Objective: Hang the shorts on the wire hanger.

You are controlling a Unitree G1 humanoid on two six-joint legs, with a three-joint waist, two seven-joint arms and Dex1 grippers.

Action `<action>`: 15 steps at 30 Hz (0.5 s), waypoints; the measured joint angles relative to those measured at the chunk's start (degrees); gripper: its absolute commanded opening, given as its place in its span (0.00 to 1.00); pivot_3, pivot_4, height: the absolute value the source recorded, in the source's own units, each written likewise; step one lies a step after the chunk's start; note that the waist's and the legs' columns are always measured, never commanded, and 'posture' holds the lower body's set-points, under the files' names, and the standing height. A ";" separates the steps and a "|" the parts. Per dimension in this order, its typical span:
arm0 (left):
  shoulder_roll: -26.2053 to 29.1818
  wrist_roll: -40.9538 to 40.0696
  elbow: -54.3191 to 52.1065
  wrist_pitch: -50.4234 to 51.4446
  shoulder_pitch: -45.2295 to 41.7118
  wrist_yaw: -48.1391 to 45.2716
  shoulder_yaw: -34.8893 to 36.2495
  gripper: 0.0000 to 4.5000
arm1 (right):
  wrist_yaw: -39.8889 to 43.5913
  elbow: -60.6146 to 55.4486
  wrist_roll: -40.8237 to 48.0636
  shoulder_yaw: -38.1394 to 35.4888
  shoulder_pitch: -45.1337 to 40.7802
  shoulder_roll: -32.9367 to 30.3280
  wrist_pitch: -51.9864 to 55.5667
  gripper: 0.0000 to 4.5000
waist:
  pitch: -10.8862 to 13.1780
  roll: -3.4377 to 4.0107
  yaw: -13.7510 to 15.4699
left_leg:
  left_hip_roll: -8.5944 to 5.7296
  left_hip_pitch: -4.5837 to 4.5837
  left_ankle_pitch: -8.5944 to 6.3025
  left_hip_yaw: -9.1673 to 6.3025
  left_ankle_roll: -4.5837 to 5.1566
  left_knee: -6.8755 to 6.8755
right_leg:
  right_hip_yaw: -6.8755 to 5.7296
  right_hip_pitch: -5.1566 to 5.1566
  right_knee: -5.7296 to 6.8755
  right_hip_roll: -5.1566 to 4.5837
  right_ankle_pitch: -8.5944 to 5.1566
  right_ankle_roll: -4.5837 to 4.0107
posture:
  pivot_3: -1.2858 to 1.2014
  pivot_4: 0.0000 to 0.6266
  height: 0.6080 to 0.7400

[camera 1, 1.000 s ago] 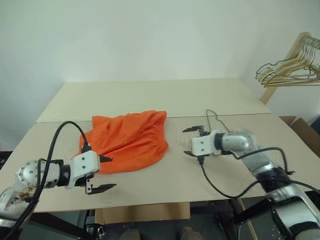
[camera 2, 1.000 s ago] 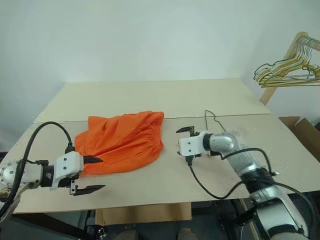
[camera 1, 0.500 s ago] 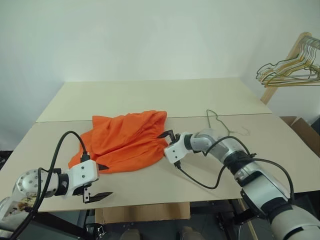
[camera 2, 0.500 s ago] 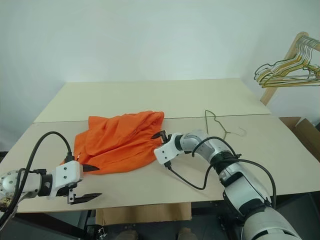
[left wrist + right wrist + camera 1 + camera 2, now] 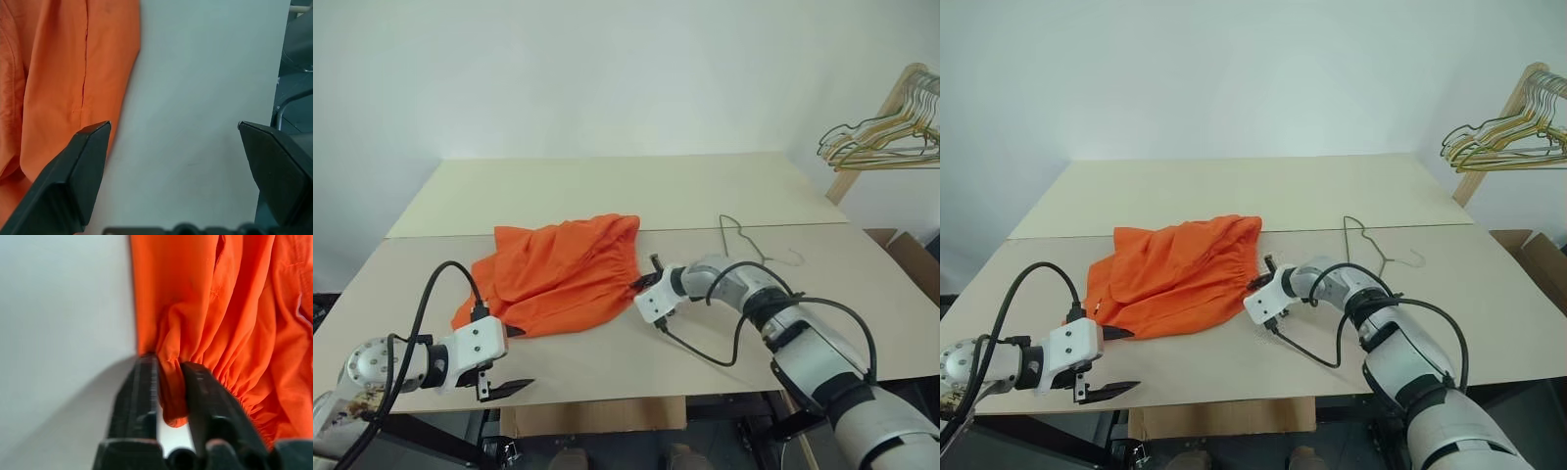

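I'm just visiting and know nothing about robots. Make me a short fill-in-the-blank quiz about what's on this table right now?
1. The right gripper is pinching the ____ fabric of the shorts.
2. The left gripper has its fingers ____ and holds nothing.
3. The wire hanger lies flat on the ____.

Missing words: orange; open; table

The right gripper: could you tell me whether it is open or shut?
Shut: the right gripper pinches the shorts at their gathered waistband edge.

One shorts (image 5: 558, 274); one wire hanger (image 5: 744, 238)
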 measured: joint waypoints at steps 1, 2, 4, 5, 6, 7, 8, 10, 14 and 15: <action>0.00 0.00 -0.16 0.00 0.11 0.01 0.00 1.00 | 0.15 0.03 0.09 -0.02 0.00 0.00 -0.05 0.00 | 0.00 0.00 0.00 | 0.00 0.00 0.00 0.00 0.00 0.00 | 0.00 0.00 0.00 0.00 0.00 0.00 | 0.59 0.00 1.00; 0.00 -0.01 -0.27 0.00 0.19 0.02 0.00 1.00 | 0.30 0.05 0.15 -0.03 0.00 0.00 -0.10 0.00 | 0.00 0.00 0.00 | 0.00 0.00 0.00 0.00 0.00 0.00 | 0.00 0.00 0.00 0.00 0.00 0.00 | 0.59 0.00 1.00; 0.01 0.15 -0.27 -0.09 0.27 0.05 0.02 1.00 | 1.26 -0.15 0.77 -0.20 0.12 -0.29 -0.47 0.00 | 0.00 0.00 0.00 | 0.00 0.00 0.00 0.00 0.00 0.00 | 0.00 0.00 0.00 0.00 0.00 0.00 | 0.59 0.00 1.00; 0.05 0.49 -0.20 -0.23 0.21 0.08 0.00 1.00 | 2.07 -0.56 1.57 -0.38 0.41 -0.76 -0.72 0.00 | 0.00 0.00 0.00 | 0.00 0.00 0.00 0.00 0.00 0.00 | 0.00 0.00 -0.01 0.00 0.00 0.00 | 0.59 0.00 1.00; 0.18 1.20 0.11 -0.74 0.13 0.14 0.00 1.00 | 3.20 -1.84 2.66 -0.80 1.21 -1.70 -1.07 0.00 | 0.00 0.00 0.15 | -0.01 -0.01 0.00 -0.02 0.00 0.00 | -0.01 0.01 -0.02 0.00 -0.01 0.01 | 0.58 0.00 1.00; 0.38 1.65 0.75 -1.30 0.08 0.18 0.01 1.00 | 4.11 -2.97 3.50 -1.17 1.99 -2.50 -1.20 0.00 | 0.00 0.00 0.30 | -0.01 -0.02 0.00 -0.02 0.00 0.00 | -0.02 0.02 -0.02 -0.01 -0.01 0.01 | 0.58 0.00 1.00; 0.64 2.21 1.37 -1.76 -0.09 0.25 -0.07 1.00 | 4.89 -4.32 4.37 -1.81 3.14 -3.45 -1.26 0.00 | 0.00 0.00 0.44 | -0.01 -0.02 0.00 -0.02 0.00 0.00 | -0.02 0.02 -0.04 -0.01 -0.01 0.01 | 0.58 0.00 1.00; 1.31 3.72 3.86 -3.57 -1.37 0.11 -0.25 1.00 | 6.61 -9.45 6.64 -3.10 6.63 -6.28 -1.10 0.00 | 0.00 0.00 0.77 | -0.01 -0.04 0.00 -0.02 0.00 0.00 | -0.02 0.02 -0.05 -0.01 -0.01 0.01 | 0.57 0.00 1.00; 3.96 6.46 10.25 -8.33 -4.45 -1.03 -0.78 1.00 | 10.47 -19.30 9.61 -5.22 12.37 -11.57 0.48 0.00 | 0.00 0.00 0.57 | -0.01 -0.01 0.00 0.02 0.00 0.00 | 0.00 0.02 -0.04 0.00 -0.01 0.01 | 0.56 0.00 1.00; 4.54 7.23 12.53 -9.97 -5.52 -1.42 -1.22 1.00 | 11.30 -21.76 10.40 -5.84 13.73 -12.83 1.28 0.00 | 0.00 0.00 0.48 | -0.01 0.00 0.00 0.02 0.00 0.00 | 0.00 0.02 -0.04 0.00 -0.02 0.00 | 0.56 0.00 1.00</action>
